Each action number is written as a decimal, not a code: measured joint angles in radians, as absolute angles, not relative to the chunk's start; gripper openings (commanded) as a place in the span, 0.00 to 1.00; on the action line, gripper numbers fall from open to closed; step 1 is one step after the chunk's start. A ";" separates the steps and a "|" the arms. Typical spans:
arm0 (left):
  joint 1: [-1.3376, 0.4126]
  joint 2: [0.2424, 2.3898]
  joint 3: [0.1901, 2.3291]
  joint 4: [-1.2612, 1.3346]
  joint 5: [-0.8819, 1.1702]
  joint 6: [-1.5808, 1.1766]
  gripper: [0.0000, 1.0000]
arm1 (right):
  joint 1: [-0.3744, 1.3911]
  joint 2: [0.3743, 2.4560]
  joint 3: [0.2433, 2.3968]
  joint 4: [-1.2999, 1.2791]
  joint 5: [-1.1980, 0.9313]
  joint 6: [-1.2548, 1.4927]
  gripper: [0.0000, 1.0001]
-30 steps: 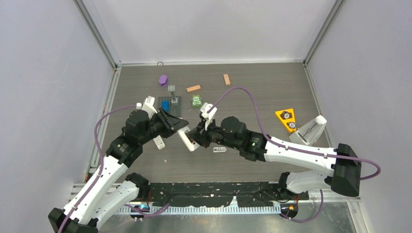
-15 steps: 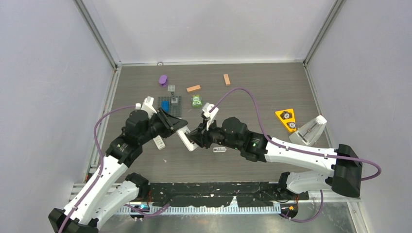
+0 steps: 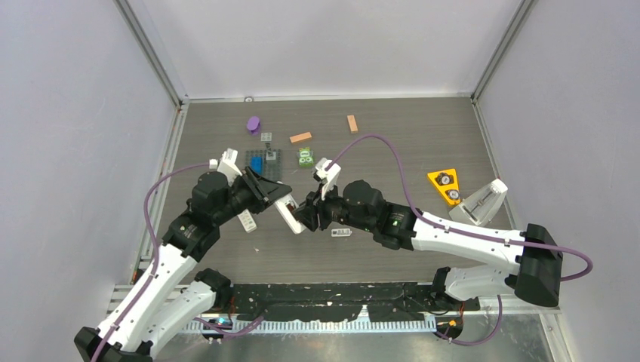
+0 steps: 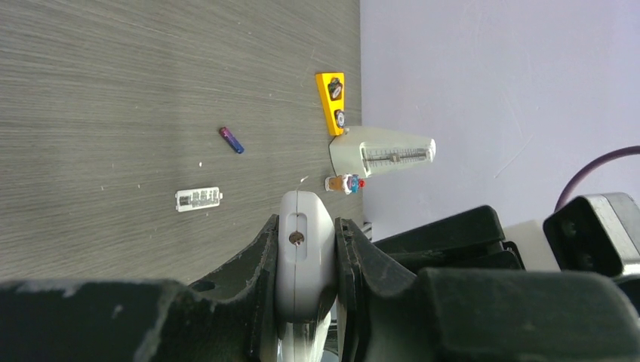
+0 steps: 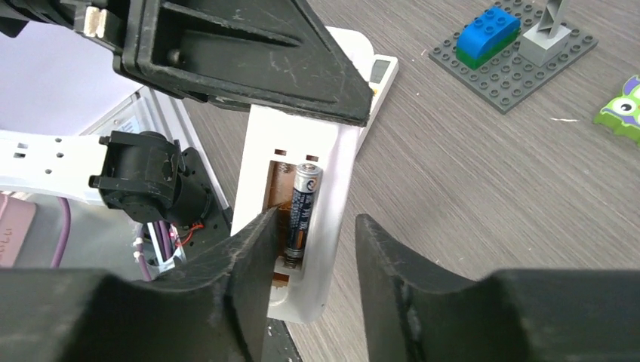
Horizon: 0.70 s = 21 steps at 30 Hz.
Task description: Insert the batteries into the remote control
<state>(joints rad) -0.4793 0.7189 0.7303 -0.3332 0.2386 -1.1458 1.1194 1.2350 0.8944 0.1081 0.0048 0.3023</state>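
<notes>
1. Right claw [image 5: 317,220] is seen with its fingers spread apart and nothing gripped; one side wall of the remote control [image 5: 337,170] is straddled by them.
2. Close against one finger [image 5: 249,256] of that claw, a dark battery [image 5: 303,204] is seen lying lengthwise in the remote's open compartment. Whether it is fully seated cannot be told.
3. Just beyond the right claw, the far end of the remote control is clamped by the left claw [image 4: 306,224], with the white body pinched edge-on between both fingers.
4. Farther ahead of the right claw and off to one side, a grey stud plate [image 5: 528,83] is laid on the table [image 4: 113,90], with a blue brick [image 5: 490,34] set on it; a green toy [image 5: 623,109] is cut off at the frame edge beside it.
5. Ahead of the left claw, a small clear strip [image 4: 198,198] is found nearest on the tabletop.
6. Beyond that strip, a small toy figure is seen just beside the base of a white wedge [image 4: 385,154].
7. A purple battery [image 4: 232,139] is seen farther out, well apart from both claws.
8. Farthest from the left claw, a yellow triangle [image 4: 333,102] is placed near the wall.
</notes>
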 measured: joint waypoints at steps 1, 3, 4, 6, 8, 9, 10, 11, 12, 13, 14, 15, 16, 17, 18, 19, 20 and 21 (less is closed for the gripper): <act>-0.479 0.718 0.730 -0.333 0.240 -1.146 0.00 | 1.116 1.234 0.894 0.106 -0.001 0.311 0.53; -0.479 0.715 0.730 -0.331 0.243 -1.147 0.00 | 1.107 1.230 0.894 0.099 -0.010 0.329 0.59; -0.479 0.715 0.730 -0.326 0.244 -1.147 0.00 | 1.102 1.227 0.894 0.096 -0.014 0.339 0.63; -0.479 0.712 0.730 -0.319 0.248 -1.146 0.00 | 1.096 1.219 0.894 0.088 -0.017 0.349 0.69; -0.480 0.708 0.730 -0.314 0.254 -1.145 0.00 | 1.088 1.206 0.894 0.076 -0.020 0.361 0.75; -0.480 0.706 0.730 -0.311 0.256 -1.144 0.00 | 1.083 1.199 0.894 0.073 -0.020 0.369 0.79; -0.480 0.704 0.730 -0.308 0.258 -1.143 0.00 | 1.076 1.188 0.894 0.073 -0.020 0.374 0.80; -0.480 0.704 0.730 -0.305 0.258 -1.140 0.00 | 1.071 1.181 0.894 0.073 -0.021 0.382 0.83; -0.480 0.704 0.730 -0.303 0.257 -1.138 0.00 | 1.066 1.171 0.894 0.075 -0.030 0.392 0.84; -0.480 0.705 0.730 -0.301 0.257 -1.134 0.00 | 1.062 1.159 0.893 0.081 -0.041 0.404 0.84; -0.480 0.705 0.730 -0.300 0.257 -1.129 0.00 | 1.055 1.148 0.892 0.090 -0.056 0.418 0.86; -0.480 0.705 0.730 -0.296 0.257 -1.122 0.00 | 1.044 1.139 0.889 0.104 -0.076 0.430 0.87; -0.480 0.705 0.730 -0.292 0.257 -1.118 0.00 | 1.034 1.131 0.884 0.119 -0.095 0.449 0.88; -0.480 0.705 0.729 -0.286 0.257 -1.116 0.00 | 1.018 1.124 0.876 0.141 -0.119 0.468 0.89; -0.480 0.705 0.728 -0.279 0.258 -1.114 0.00 | 1.002 1.120 0.867 0.160 -0.135 0.486 0.91; -0.480 0.704 0.725 -0.271 0.259 -1.112 0.00 | 0.980 1.117 0.853 0.184 -0.162 0.510 0.91; -0.480 0.704 0.721 -0.263 0.261 -1.110 0.00 | 0.957 1.117 0.836 0.213 -0.191 0.540 0.92; -0.480 0.704 0.716 -0.252 0.264 -1.109 0.00 | 0.941 1.118 0.825 0.229 -0.213 0.563 0.92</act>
